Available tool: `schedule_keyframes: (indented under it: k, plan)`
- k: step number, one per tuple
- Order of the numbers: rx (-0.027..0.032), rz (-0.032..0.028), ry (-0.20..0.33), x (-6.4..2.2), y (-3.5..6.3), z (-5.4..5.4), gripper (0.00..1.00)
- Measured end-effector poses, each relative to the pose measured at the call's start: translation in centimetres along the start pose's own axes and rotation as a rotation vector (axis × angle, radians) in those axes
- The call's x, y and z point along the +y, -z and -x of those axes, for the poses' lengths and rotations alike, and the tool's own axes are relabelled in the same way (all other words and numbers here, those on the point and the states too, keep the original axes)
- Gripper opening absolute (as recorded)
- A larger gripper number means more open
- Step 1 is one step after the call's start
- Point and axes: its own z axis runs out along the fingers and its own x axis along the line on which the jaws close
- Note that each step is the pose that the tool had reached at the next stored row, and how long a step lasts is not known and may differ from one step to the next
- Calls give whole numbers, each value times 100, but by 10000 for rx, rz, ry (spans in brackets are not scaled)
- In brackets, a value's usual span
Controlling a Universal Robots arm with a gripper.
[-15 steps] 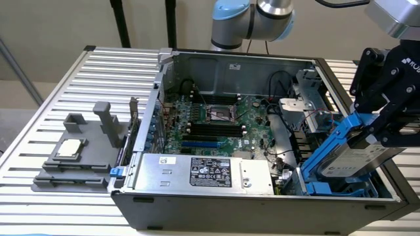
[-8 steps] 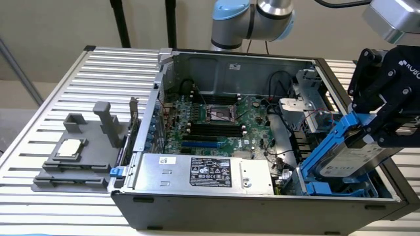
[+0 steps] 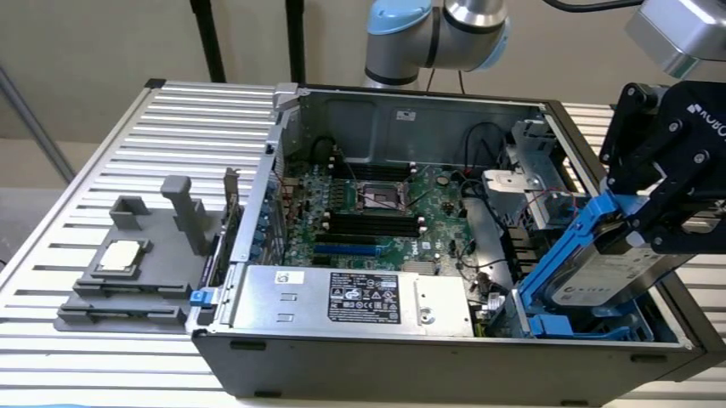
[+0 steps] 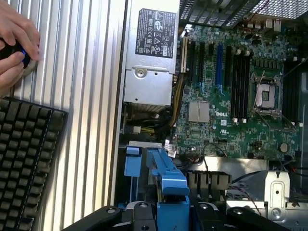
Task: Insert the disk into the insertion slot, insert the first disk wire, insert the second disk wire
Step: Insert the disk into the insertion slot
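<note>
- Over at 3 o'clock in the exterior view, we've got the gripper (image 3: 667,223), fingers pinching the disk (image 3: 607,270) at its upper end.
- Disk's tilted, lower end w/ blue carrier down at the insertion slot (image 3: 573,325), not seated yet.

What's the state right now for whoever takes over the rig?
The gripper: jaws shut on the disk, across its blue carrier frame.
Disk: tilted, lower end at the insertion slot in the PC case corner on the exterior view's right, upper end above the cage.
Done: disk is at the slot, not seated.
Left: seat the disk, then both disk wires; none seen on the disk.
Note: a person's hand rests near the keyboard.
</note>
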Motion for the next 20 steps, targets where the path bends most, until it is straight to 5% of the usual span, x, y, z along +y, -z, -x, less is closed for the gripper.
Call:
schedule_keyframes:
  k: [20]
  plan:
    - [-46, 21, 204, 0, -3, -2, 36]
